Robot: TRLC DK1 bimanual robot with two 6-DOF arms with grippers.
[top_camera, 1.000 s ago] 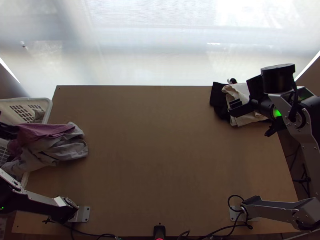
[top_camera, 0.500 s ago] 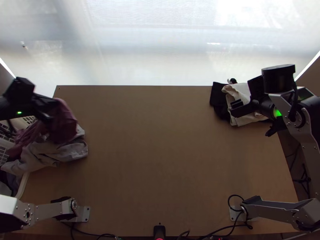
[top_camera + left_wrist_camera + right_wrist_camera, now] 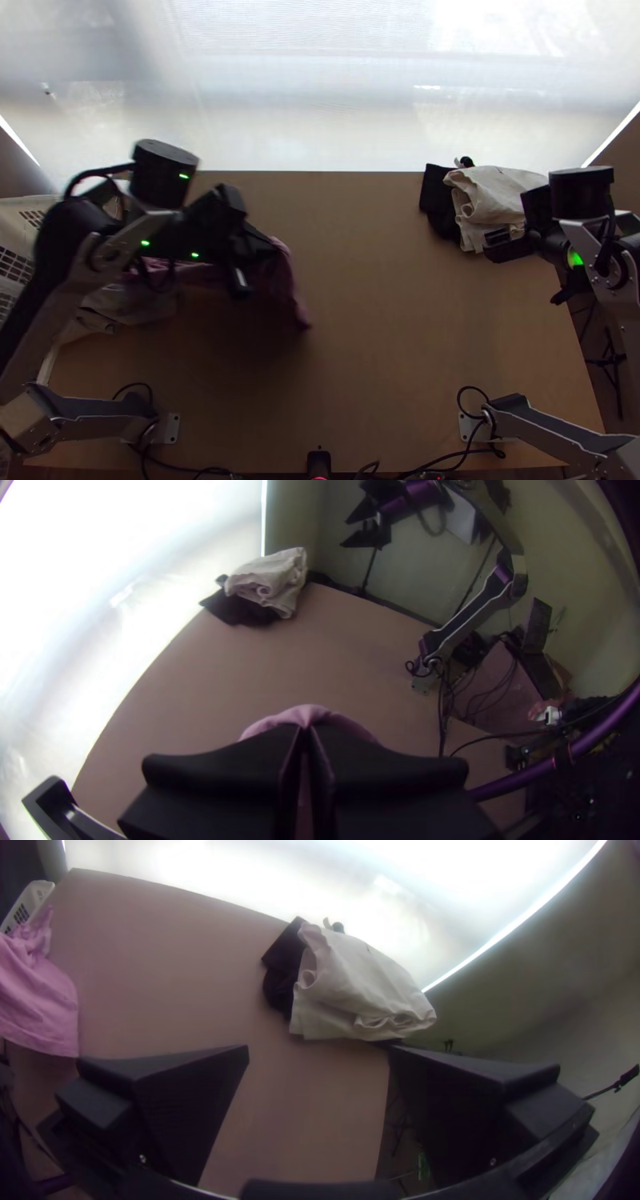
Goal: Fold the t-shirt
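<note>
- The pink t-shirt hangs bunched over the left part of the worktop, trailing towards its left edge.
- The left gripper has its fingers pressed together on a pinch of that shirt.
- The right gripper stands wide apart with nothing between its fingers, near the worktop's far right corner.
- Beside it lie a cream garment and a black cloth; swinging in low could snag either one.
- A grey garment lies at the left edge by the white basket; the trailing pink cloth might drag it along.
- With one pinch carrying everything, the shirt may slip, or land twisted with its hem tucked under.
</note>
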